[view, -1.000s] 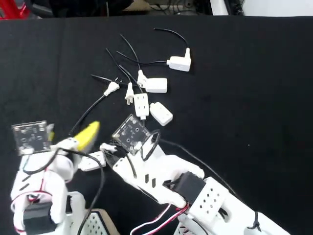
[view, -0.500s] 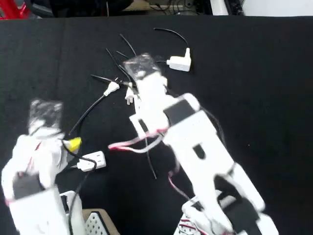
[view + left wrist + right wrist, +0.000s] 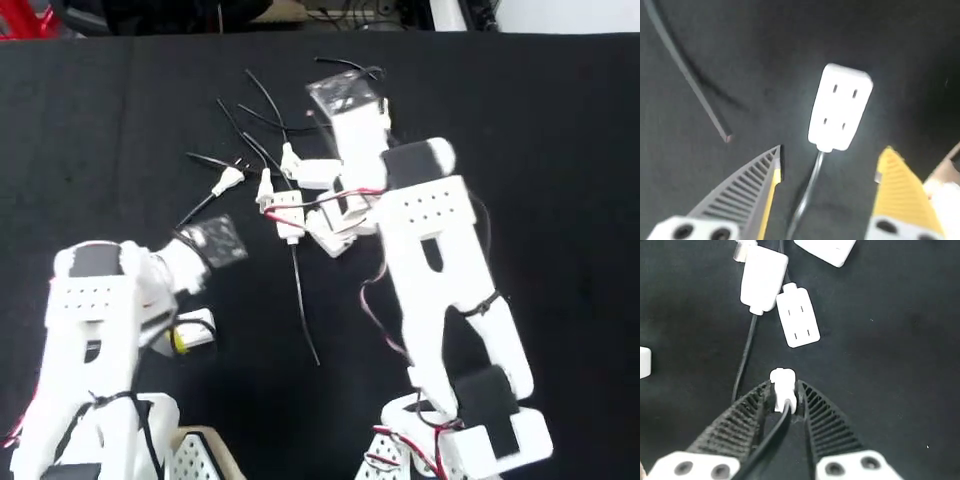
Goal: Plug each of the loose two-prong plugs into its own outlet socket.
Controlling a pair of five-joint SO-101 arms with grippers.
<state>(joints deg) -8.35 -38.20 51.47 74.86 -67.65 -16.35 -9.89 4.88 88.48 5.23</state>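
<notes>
Clamping tight, the right hand [image 3: 784, 392] has both ribbed black fingers [image 3: 740, 425] pressed against a white two-prong plug [image 3: 783, 385], and the plug's black cord [image 3: 771, 440] trails back between them. Just past the plug's tip a slotted socket [image 3: 799, 323] lies flat on the black bench [image 3: 890, 340], near the plug but apart from it. A white block [image 3: 762, 282] sits just beside that socket's far end. From the high view, the right arm [image 3: 440, 250] stretches from the lower right up to the upper centre of the frame.

Down at the lower left of the high view, the left arm [image 3: 90, 330] leans over a lone socket [image 3: 192, 330]. The left hand [image 3: 832, 152] is partly open and grips nothing. It has a ribbed grey finger [image 3: 762, 172] on one side and a yellow one on the other, and the lone socket lies just beyond both tips. That socket's lead [image 3: 807, 200] runs back through the gap. Whether either finger touches the lead, I cannot tell. Two loose plugs [image 3: 228, 181] lie side by side in the upper middle-left of the high view, well clear of both hands.
</notes>
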